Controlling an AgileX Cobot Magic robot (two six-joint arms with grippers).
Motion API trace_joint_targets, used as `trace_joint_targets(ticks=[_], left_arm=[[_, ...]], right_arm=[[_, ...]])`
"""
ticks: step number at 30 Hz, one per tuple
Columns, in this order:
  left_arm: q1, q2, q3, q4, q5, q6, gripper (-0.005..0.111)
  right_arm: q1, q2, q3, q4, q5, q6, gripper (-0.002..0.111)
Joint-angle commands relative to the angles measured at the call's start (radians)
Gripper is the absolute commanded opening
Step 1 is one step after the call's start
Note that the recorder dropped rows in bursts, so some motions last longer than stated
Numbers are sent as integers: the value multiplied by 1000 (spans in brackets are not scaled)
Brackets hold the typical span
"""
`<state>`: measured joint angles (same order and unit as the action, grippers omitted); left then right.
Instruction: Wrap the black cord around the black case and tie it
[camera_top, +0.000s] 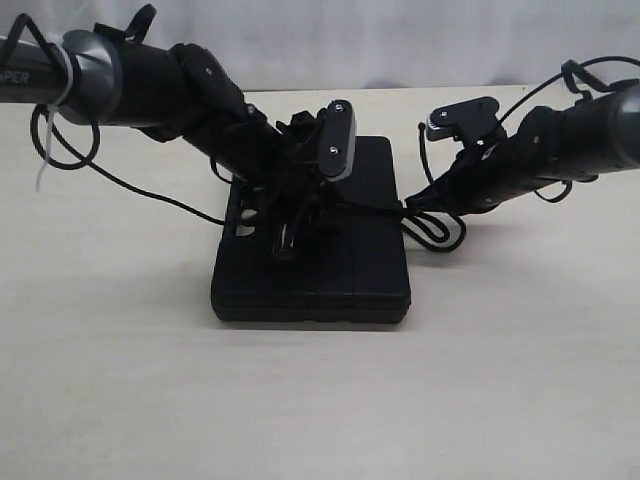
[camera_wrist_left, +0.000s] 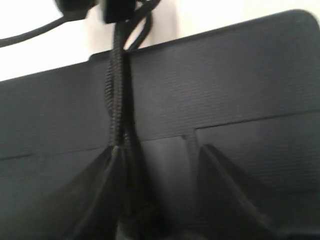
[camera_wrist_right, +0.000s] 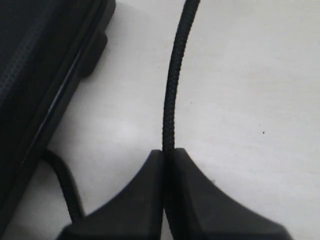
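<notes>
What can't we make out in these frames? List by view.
Left wrist view: the black cord blurs into the left tool at the frame edge; any knot there cannot be told.
Exterior view: the left arm covers the cord's path across the black case; black on black.
Right wrist view: the cord leaves the frame beyond the shut right tool; its end is cut off.
Case underside: hidden in all views.

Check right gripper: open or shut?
Shut on the black cord. In the right wrist view the right gripper has its fingers pressed together with the cord pinched between them, beside the black case.
</notes>
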<state>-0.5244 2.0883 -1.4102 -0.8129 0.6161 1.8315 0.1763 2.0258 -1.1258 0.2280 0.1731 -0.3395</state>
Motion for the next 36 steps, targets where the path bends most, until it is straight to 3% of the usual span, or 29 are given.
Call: trace_joint_targets(ticks=[1,5,19,22,27,34,36], left_arm=[[-4,-2,1,-12,-32,1,22],[-4,-2,1,-12,-30,1,-1],[-4,-5,1,-11,-209,-150,0],[6,-19,1,-2,-258,-248,0],[50,-42,1,-19,-300,-415,0],[34,-42,1,-30,-126,-257,0],[20,-42,1,-72,-121,-223,7]], right_arm=[[-2,-9,15,-19,-35,-15,4],[-2,-9,15,-19,-33,-15,4],[-2,-81,15,-19,0,-15,4],[-2,-101,27,-19,14,-23,4],[-2,-111,109,-19,-118,-19,4],[-2,-115,152,-19,-126,-34,4],[-2,-117,157,-19,-126,-34,4]])
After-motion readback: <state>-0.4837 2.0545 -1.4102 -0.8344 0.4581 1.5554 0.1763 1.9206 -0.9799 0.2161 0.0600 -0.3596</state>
